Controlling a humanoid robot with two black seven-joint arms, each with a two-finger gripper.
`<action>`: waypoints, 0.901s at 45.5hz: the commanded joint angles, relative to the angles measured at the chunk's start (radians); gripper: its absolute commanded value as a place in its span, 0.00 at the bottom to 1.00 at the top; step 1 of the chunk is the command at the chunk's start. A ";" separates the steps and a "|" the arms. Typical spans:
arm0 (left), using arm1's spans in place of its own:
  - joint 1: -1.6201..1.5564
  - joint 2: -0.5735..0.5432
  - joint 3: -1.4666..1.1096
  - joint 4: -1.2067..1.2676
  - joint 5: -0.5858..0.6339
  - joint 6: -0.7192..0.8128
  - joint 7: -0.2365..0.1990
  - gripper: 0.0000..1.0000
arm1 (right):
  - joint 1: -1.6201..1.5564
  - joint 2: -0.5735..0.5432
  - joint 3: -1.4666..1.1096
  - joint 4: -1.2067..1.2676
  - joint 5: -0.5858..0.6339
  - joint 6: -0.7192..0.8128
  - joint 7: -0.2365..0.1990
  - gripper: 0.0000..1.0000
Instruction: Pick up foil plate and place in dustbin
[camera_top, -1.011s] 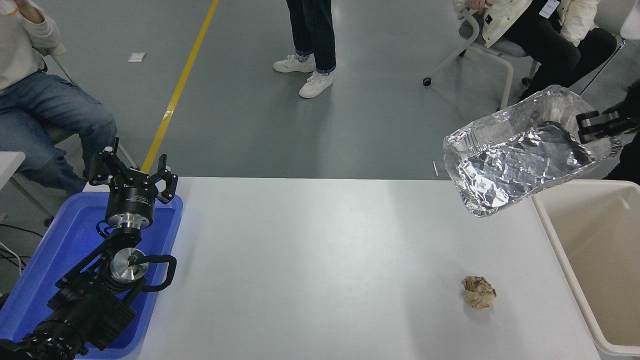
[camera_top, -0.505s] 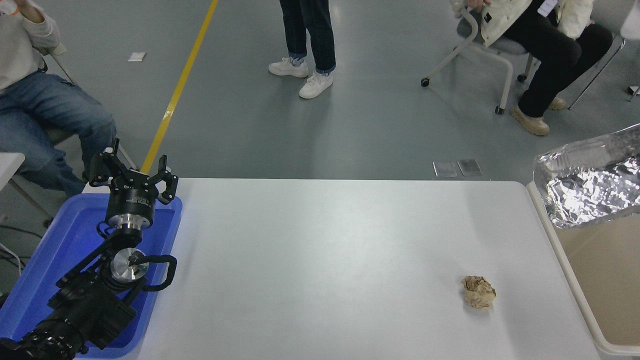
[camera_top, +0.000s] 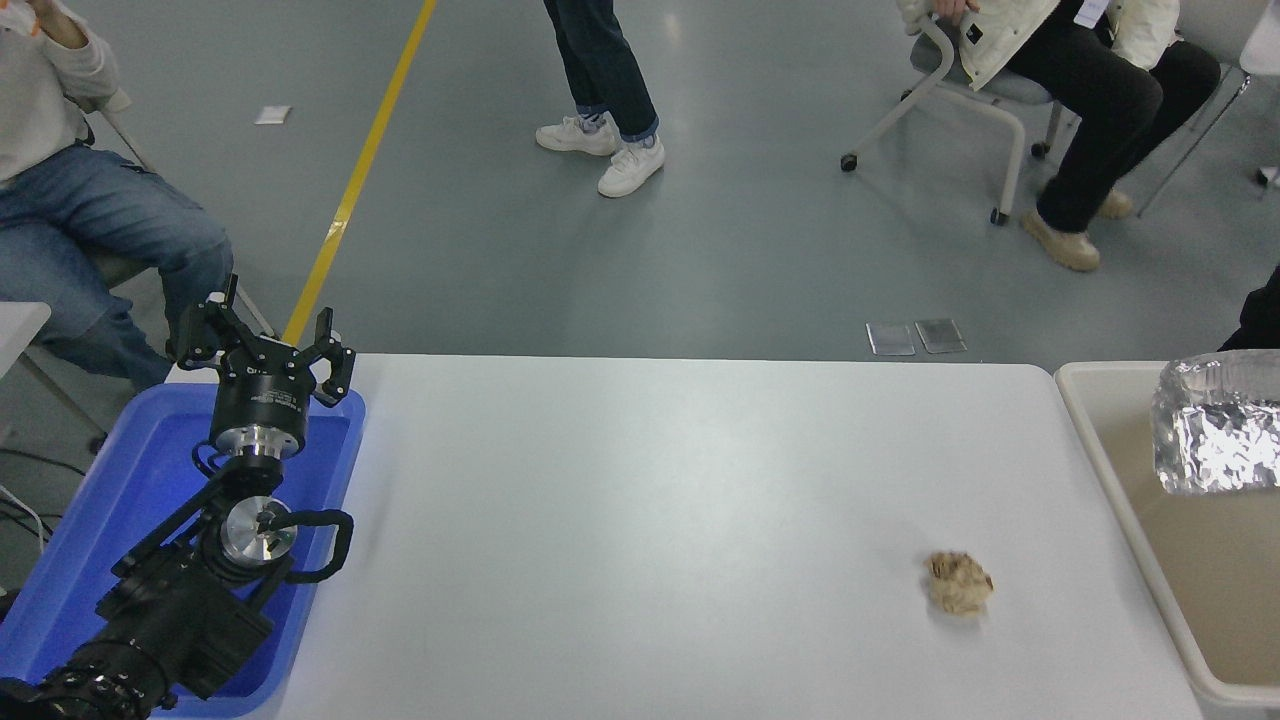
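The foil plate (camera_top: 1215, 425), shiny crinkled silver, shows at the right edge inside the outline of the cream-beige dustbin (camera_top: 1108, 470), its right part cut off by the picture's edge. I cannot tell whether it is held or lying in the bin. A dark thing beyond the bin shows at the right edge above it; the right gripper itself is out of view. My left gripper (camera_top: 265, 345) is open and empty, parked over the blue tray at the lower left.
A small crumpled brown paper ball (camera_top: 958, 583) lies on the white table (camera_top: 640, 520) near the bin. The blue tray (camera_top: 110, 500) sits at the left edge. A person stands beyond the table (camera_top: 600, 90); two sit at the far left (camera_top: 90, 220) and far right (camera_top: 1060, 60).
The foil plate has moved right and down, from above the table's far right corner to within the dustbin's outline. The right gripper has left the picture. The left arm has not moved.
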 joint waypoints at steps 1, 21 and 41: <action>0.000 0.000 0.000 0.000 0.000 0.000 0.000 0.99 | -0.281 0.137 0.259 -0.207 0.010 -0.090 -0.007 0.00; -0.001 0.000 0.000 0.000 0.000 0.000 0.000 0.99 | -0.341 0.169 0.292 -0.257 0.018 -0.092 -0.010 0.00; -0.001 0.000 0.000 0.000 0.000 0.000 0.000 0.99 | -0.337 0.172 0.320 -0.241 0.033 -0.086 -0.010 1.00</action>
